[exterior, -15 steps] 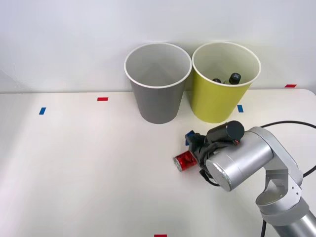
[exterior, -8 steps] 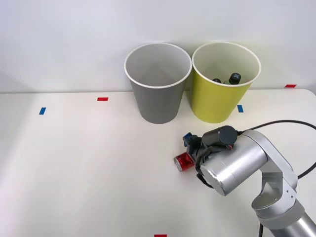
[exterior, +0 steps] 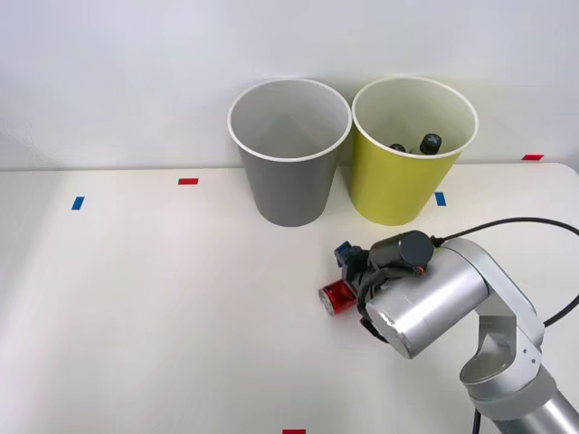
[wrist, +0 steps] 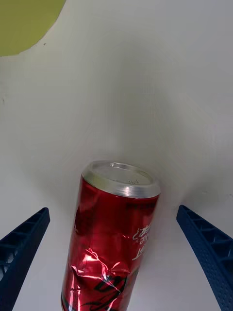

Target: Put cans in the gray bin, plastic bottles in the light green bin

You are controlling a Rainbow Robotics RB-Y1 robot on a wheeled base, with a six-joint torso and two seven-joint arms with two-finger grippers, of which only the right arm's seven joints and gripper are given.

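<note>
The red can (wrist: pixel 114 238) lies on its side on the white table (exterior: pixel 163 307), between the blue ribbed fingers (wrist: pixel 22 252) of the right gripper (wrist: pixel 116 291), which stand wide apart with neither one touching it. Beyond the gripper, toward the wall, the light green bin (exterior: pixel 412 154) stands upright with the black caps of the plastic bottles (exterior: pixel 429 143) showing inside. The gray bin (exterior: pixel 289 154) stands just beside it, further to the left.

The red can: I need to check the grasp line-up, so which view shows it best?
The right wrist view: the red can lies between the open fingers. In the front view the can is small and partly hidden by the arm.
</note>
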